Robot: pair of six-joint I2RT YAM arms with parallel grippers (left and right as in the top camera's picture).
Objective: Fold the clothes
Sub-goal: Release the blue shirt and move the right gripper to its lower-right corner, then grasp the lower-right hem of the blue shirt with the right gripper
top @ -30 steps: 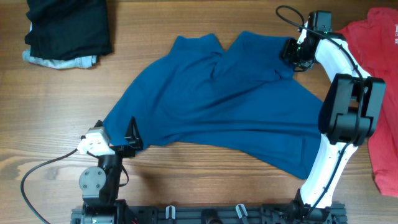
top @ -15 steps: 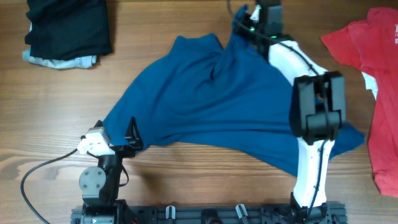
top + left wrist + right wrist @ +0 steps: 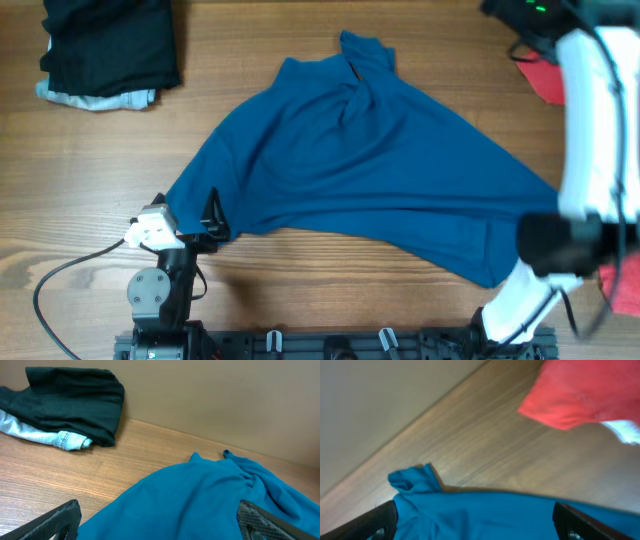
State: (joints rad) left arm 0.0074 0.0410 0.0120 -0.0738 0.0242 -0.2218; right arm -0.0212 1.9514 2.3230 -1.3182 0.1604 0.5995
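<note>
- Folded black and pale-blue pile [image 3: 100, 55]: well off to the left of the blue shirt [image 3: 350, 170].
- Left gripper [image 3: 213, 218]: fingers apart, right at the shirt's lower-left corner, probably the closer arm.
- Shirt itself: spread out, rumpled, long axis roughly left-right, collar [image 3: 365, 55] farthest from the arms.
- Right gripper [image 3: 477, 525]: fingers apart, up by the collar side.
- Red T-shirt [image 3: 575, 395]: right of the shirt.

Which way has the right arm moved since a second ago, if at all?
Yes. The right arm left the blue shirt's collar and swung right, farther from the black pile.
</note>
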